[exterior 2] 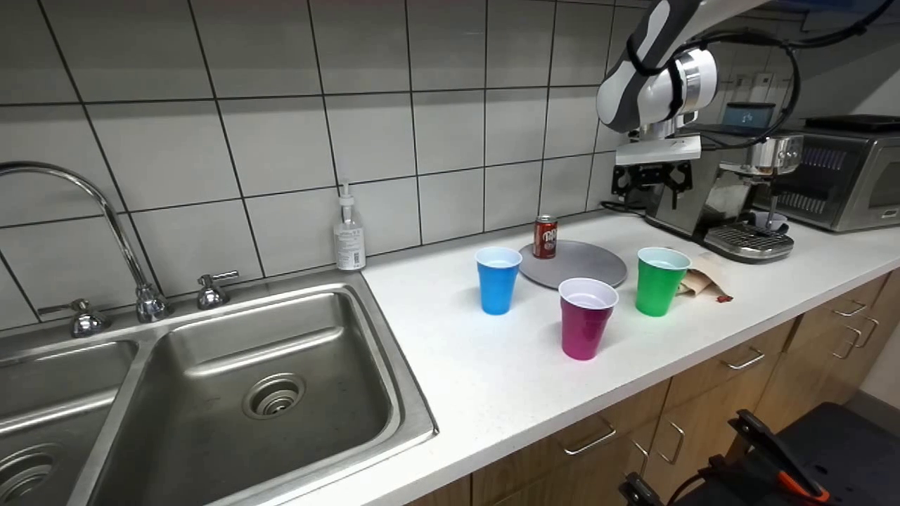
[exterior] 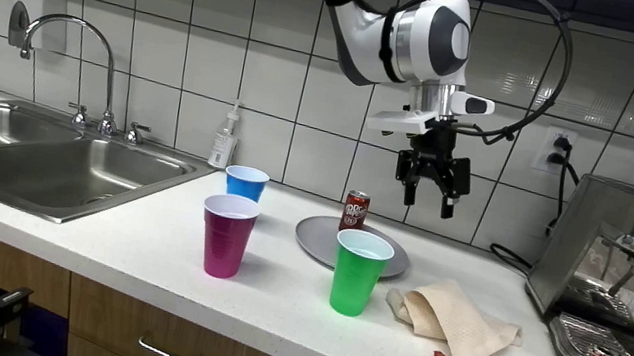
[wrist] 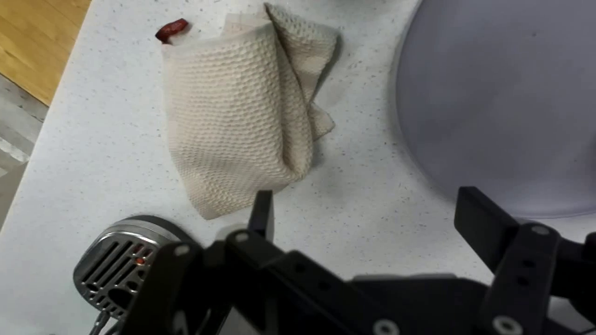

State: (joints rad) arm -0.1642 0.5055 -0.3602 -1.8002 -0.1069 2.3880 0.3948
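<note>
My gripper [exterior: 428,203] is open and empty, held well above the counter near the tiled wall. In the wrist view its two black fingers [wrist: 364,200] stand wide apart with only bare counter between them. A crumpled beige paper towel [wrist: 237,111] lies on the counter beyond the left finger, with a small dark red scrap [wrist: 171,30] at its edge. A round grey plate [wrist: 493,107] lies at the right of the wrist view. A red Dr Pepper can [exterior: 355,210] stands upright on the plate. A green cup [exterior: 360,275] stands upright in front of the plate.
A magenta cup [exterior: 226,240] and a blue cup [exterior 2: 498,284] stand upright left of the plate. A coffee machine [exterior: 627,288] stands at the right. A steel double sink [exterior 2: 404,393], faucet [exterior: 110,66] and soap bottle [exterior 2: 349,239] are at the left. Tiled wall runs behind.
</note>
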